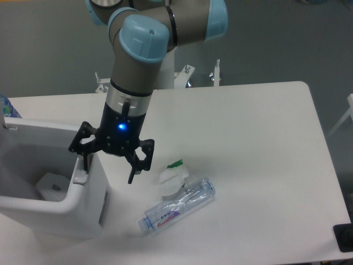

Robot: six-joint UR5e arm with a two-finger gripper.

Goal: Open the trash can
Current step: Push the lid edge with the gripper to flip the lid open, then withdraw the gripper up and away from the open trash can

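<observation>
Table: white, smooth, matte top with rounded corners; it carried everything in the scene and filled most of the view.
Arm: grey tube segments with light-blue joint caps; it came in from the top edge and pointed steeply down toward the left part of the table, its wrist ending in a silver ring and a black body with a small blue light lit.
Trash can: large white boxy plastic bin with rounded corners, at the left edge of the table and cut off by the frame. Its top was uncovered, and the hollow inside could be seen from above. Inside, low on the floor of the hollow, lay a pale rounded shape with a small dark spot; what it was could not be told. A grey tab sat on the near right rim.
Lid: a flat white panel stood at the left side of the bin, apparently tipped back.
Bottle: clear crinkled plastic, lying on its side on the table just right of the bin, with a printed label and a pale ring at its open-looking lower end. No contents could be made out.
Scrap: a small white piece with a green tip, touching the bottle's upper side.
Gripper: black, two fingers spread wide apart and grasping nothing; the left finger hung over the tab on the bin's rim, the right finger hung over bare table.
</observation>
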